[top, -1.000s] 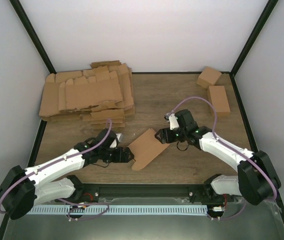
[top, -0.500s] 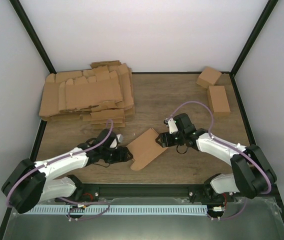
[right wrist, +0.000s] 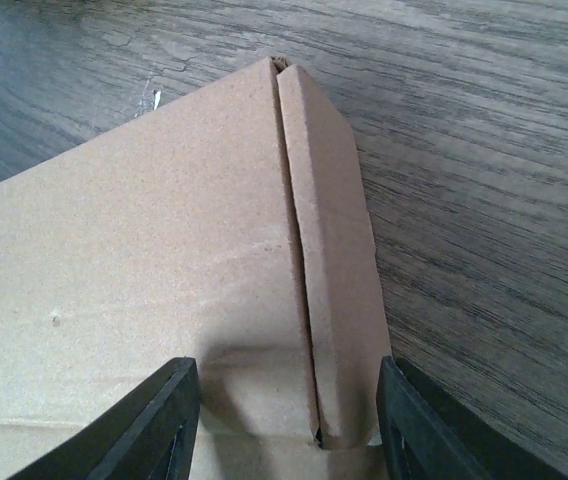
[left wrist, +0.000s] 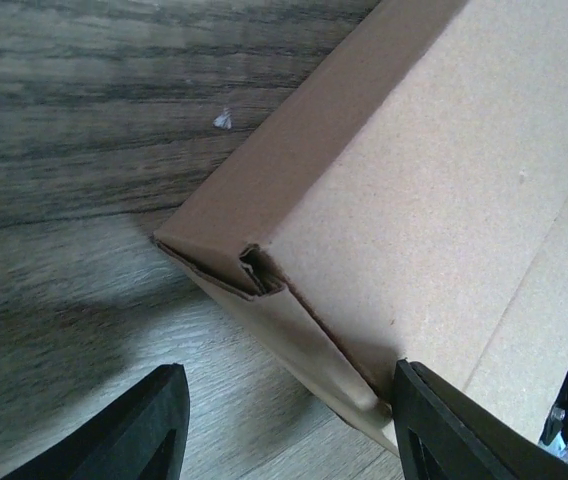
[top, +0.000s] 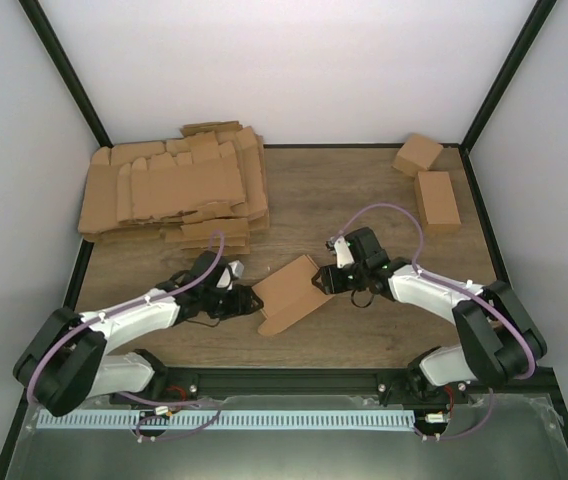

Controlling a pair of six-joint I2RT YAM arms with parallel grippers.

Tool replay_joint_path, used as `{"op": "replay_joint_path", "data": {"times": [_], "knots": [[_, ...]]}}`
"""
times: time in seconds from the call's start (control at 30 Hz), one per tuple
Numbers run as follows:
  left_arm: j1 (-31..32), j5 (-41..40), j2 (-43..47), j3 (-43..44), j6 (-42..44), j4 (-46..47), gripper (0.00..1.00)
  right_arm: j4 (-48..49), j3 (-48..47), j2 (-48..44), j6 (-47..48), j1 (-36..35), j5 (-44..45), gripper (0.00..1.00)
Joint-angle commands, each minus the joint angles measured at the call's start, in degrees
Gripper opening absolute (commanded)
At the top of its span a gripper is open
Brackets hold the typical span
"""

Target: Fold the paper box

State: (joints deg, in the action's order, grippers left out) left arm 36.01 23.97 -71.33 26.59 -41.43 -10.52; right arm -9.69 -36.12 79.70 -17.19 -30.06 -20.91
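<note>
Top external view puts the paper box (top: 289, 293) on the wooden table (top: 364, 335), a partly folded brown piece lying at a slant between the two arms. The left gripper (top: 247, 300) meets the box's left corner and the right gripper (top: 324, 280) meets its far right edge. Seen from the left wrist, the left gripper's fingers (left wrist: 134, 430) are spread wide. A corner of the box with its doubled-over side wall sits in the gap: one finger rests clear of the box on the bare wood, while the other lies at the box's flat panel. They clamp nothing. Seen from the right wrist, that gripper's fingers (right wrist: 149, 425) are also parted, straddling a narrow folded strip along the box's edge. One finger is over the broad panel and the other is just at the strip's outer side. Whether either presses on the cardboard cannot be told. Beyond the box to the far left is a pile of flat blanks (top: 169, 190), well apart from it. Beyond the box to the far right, also well apart, are two small folded boxes (top: 437, 198).
</note>
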Motion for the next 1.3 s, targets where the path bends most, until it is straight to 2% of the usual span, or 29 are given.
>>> {"op": "replay_joint_path", "data": {"times": [0.0,0.23,0.3,0.47,0.57,0.67,0.73,0.87,1.07,1.27], "knots": [[-0.92,-0.24,-1.79,1.4,2.86,1.45,0.56,0.2,0.87,-0.6,0.53,0.35,-1.84,0.5],[-1.44,0.58,-2.91,4.22,3.83,2.29,0.56,-2.17,1.23,-4.94,-0.1,-0.03,-4.24,0.5],[-1.68,1.11,-3.8,5.8,4.46,2.23,0.59,-2.59,1.67,-6.69,-1.07,-0.44,-4.86,0.51],[-1.81,1.74,-6.7,11.38,6.09,1.23,0.62,-3.96,2.72,-10.26,-4.17,-3.97,-2.67,0.58],[-1.82,1.37,-7.9,14.09,6.98,0.12,0.68,-3.83,3.84,-12.28,-6.22,-5.89,-2.16,0.58],[-1.82,0.32,-8.82,15.96,7.56,-0.43,0.81,-5.0,4.35,-14.3,-7.48,-6.98,-1.29,0.58],[-1.89,-0.31,-9.54,16.61,7.55,-0.25,0.89,-6.12,4.87,-16.05,-8.32,-7.07,-0.45,0.64],[-1.99,-2.21,-10.09,17.55,7.11,0.57,0.96,-8.24,5.14,-20.0,-9.7,-7.0,4.44,0.83],[-2.07,-8.23,-4.85,19.05,8.87,-3.43,0.99,-9.18,1.49,-18.9,-9.57,-6.0,8.26,0.86],[-6.71,-4.02,-1.23,16.97,10.49,-5.84,0.95,-7.39,-2.91,-14.71,-6.2,-1.24,4.92,0.85]]}}
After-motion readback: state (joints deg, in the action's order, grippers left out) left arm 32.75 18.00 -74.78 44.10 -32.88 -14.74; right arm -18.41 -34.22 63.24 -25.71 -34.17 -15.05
